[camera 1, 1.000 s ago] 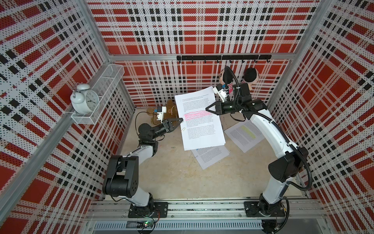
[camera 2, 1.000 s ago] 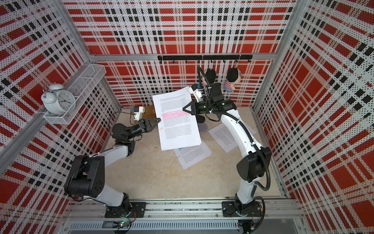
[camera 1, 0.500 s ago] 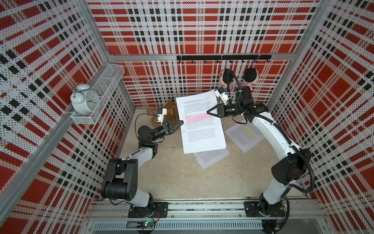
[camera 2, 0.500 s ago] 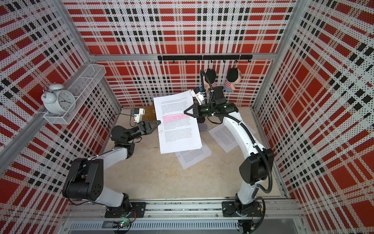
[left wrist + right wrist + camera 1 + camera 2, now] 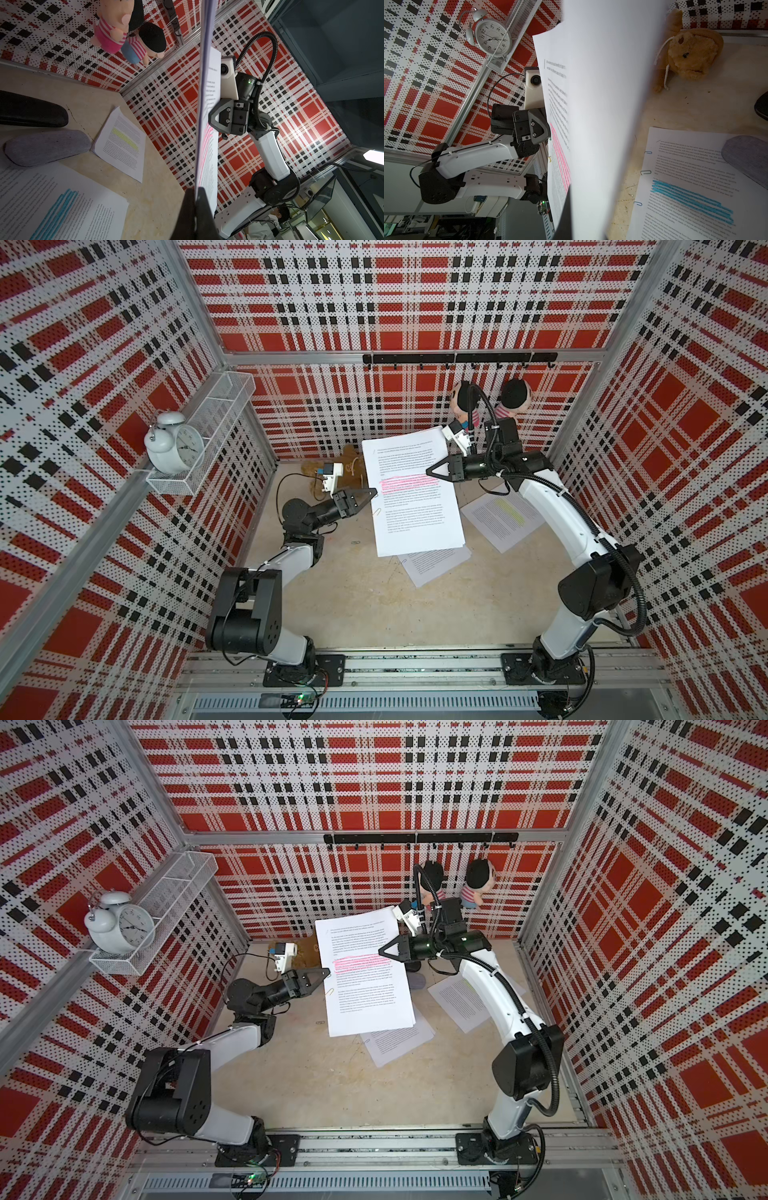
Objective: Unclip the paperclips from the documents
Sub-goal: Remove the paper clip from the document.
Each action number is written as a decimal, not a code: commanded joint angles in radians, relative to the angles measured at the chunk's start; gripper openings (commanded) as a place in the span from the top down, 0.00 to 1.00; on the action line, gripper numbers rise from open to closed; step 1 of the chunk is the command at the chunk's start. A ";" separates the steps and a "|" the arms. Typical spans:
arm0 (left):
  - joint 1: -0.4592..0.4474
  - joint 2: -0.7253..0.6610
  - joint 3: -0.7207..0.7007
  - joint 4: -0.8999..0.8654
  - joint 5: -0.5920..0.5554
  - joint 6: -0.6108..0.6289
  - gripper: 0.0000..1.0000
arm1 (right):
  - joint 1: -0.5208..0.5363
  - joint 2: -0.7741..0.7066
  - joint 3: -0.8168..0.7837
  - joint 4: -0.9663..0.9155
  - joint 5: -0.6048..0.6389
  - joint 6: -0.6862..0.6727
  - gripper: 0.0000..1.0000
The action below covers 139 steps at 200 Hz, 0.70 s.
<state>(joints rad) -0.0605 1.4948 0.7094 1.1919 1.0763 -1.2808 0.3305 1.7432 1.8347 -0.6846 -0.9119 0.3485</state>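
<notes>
- left gripper (image 5: 371,494): jaws pressed together, pinching the left edge of the pink-band document (image 5: 415,514), level with the pink band.
- right gripper (image 5: 430,472): jaws pressed together on the opposite edge of the same set. The set is held up off the table (image 5: 374,605), stretched between the two arms.
- greenish bit (image 5: 550,138) sits right at the left jaw tips. It could be a clip under the grip; can't confirm.
- yellowish clip (image 5: 377,512) is on that same edge, just beside the left jaws on the robot-base side. Not off yet.
- loose clip (image 5: 355,542) lies on the table near the left arm, apart from every sheet. I read that as one removal done.
- blue-band document (image 5: 685,187) is flat on the table, partly under the held set. It has three clips (image 5: 645,172) along one edge, looks untouched.
- yellow-band document (image 5: 505,514) is flat beside the right arm. No clip visible on it; too small to be sure.
- Estimate: early. Roughly one off, at least four left.
</notes>
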 commanded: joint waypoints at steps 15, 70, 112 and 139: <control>0.096 -0.026 -0.044 -0.125 -0.038 0.086 1.00 | -0.195 -0.086 0.021 0.064 0.154 -0.029 1.00; 0.102 -0.054 -0.023 -0.299 -0.056 0.208 0.98 | -0.221 -0.084 0.022 0.065 0.145 -0.030 1.00; 0.109 -0.078 0.009 -0.469 -0.076 0.328 1.00 | -0.236 -0.082 0.021 0.068 0.142 -0.029 1.00; 0.122 -0.085 0.011 -0.488 -0.076 0.336 1.00 | -0.243 -0.083 0.016 0.066 0.142 -0.033 1.00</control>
<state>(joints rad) -0.0605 1.4139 0.7551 0.8680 1.0729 -1.0065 0.3035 1.7432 1.8309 -0.6979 -0.9447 0.3416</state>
